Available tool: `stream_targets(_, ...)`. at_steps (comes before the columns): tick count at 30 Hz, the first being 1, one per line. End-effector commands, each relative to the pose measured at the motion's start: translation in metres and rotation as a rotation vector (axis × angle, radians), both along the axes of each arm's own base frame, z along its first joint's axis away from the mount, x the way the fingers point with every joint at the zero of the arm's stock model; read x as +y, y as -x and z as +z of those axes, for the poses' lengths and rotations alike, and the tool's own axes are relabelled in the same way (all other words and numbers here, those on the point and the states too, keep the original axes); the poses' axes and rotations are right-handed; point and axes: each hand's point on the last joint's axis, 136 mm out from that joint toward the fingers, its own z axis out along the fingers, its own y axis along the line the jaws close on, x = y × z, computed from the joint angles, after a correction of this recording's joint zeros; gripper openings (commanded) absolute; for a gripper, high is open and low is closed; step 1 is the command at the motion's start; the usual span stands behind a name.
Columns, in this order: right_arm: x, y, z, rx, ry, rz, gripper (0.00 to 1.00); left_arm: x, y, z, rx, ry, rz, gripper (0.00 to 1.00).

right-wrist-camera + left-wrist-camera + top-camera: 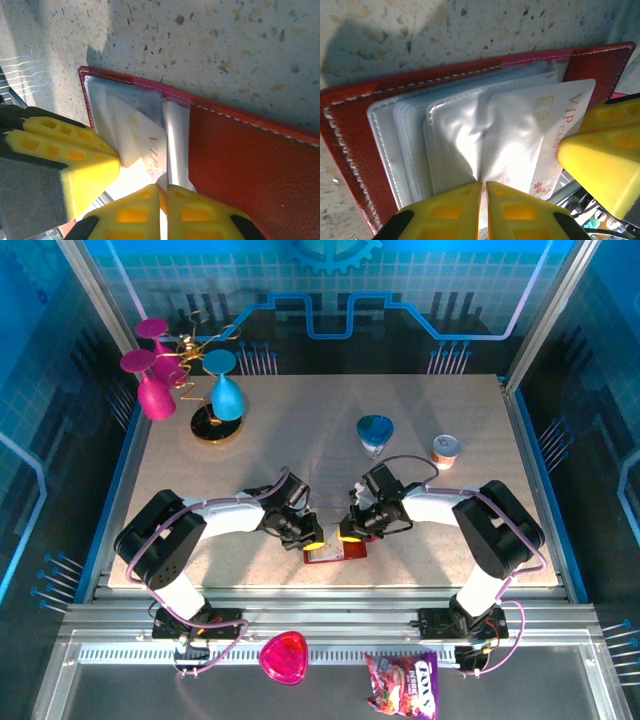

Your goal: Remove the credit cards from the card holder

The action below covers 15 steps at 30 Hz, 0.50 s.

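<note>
Counter [420, 530] of pale speckled stone carries the card holder [338, 553], a small dark red rectangle. It lies open and flat near the front edge, midway between the two arms. The left fingers [313, 540] and the right fingers [349, 534], blocky yellow tips, meet over it from either side. Farther back stand glossy pink and blue goblets [228, 398] by a gold wire stand, a blue-topped cup [375, 432] and a small round pot [445, 450].

From the left wrist, the card holder [350, 130] shows grained red leather with white stitching along its rim. Inside is a stack of clear pockets [455, 135], greyish, shiny and crinkled. A pale card [560, 115] with a gold chip and orange "VIP CARD" lettering sticks partway out of the front pocket. The left fingers [445, 215], ribbed yellow wedges, are pressed together to a hairline slit at the pockets' edge. Whether any plastic is caught between them cannot be told. One right finger [600, 165] covers the card's outer end.

From the right wrist, the right fingers [200, 215] are closed, and the pale card [150, 145] runs straight into the cleft between them, so they pinch its end. A left finger [85, 165] rests against the pockets beside it. The stitched red cover [250, 165] lies flat on the counter.
</note>
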Motion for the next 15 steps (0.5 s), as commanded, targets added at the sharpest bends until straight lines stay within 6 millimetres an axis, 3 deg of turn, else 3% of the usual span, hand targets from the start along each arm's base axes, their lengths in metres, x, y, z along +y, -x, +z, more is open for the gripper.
stream_targets(1,-0.01,0.001,0.001,-0.005,0.01,-0.003,0.08,0.017,0.015,-0.016,0.055,-0.07,0.005,0.12)
stream_targets(15,-0.043,-0.004,0.009,-0.04,0.096,0.016,0.08,0.017,0.014,-0.013,0.05,-0.068,0.007,0.12)
